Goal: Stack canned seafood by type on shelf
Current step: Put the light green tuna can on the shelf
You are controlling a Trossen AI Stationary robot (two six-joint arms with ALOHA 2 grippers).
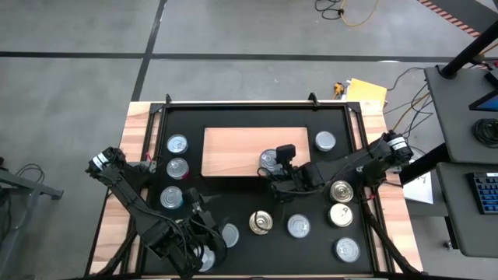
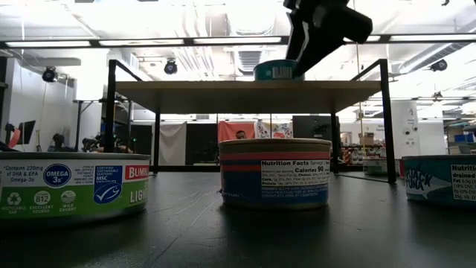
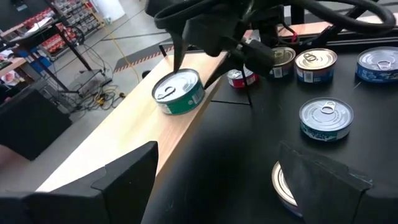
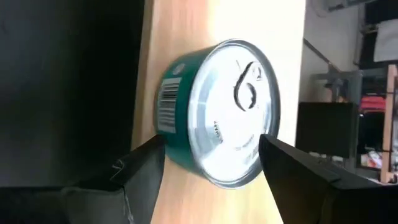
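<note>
A green-sided can [image 4: 217, 112] with a silver pull-tab lid stands upright on the light-wood shelf [image 1: 233, 148], at its near edge toward the right; it also shows in the left wrist view [image 3: 179, 92]. My right gripper [image 4: 212, 146] is open over it, slanting down, one finger on either side of the can. My left gripper [image 3: 217, 162] hovers open above the black mat at the near left [image 1: 194, 206], pointing toward the shelf, nothing between its fingers. Other cans of seafood stand on their bases around the mat.
Three cans [image 1: 177, 144] stand in a row left of the shelf, one [image 1: 324, 141] right of it. Several more, silver and gold-lidded [image 1: 341, 190], sit in front of the shelf. A can [image 3: 283, 183] lies partly hidden under my left gripper. A black frame [image 1: 257, 103] borders the mat.
</note>
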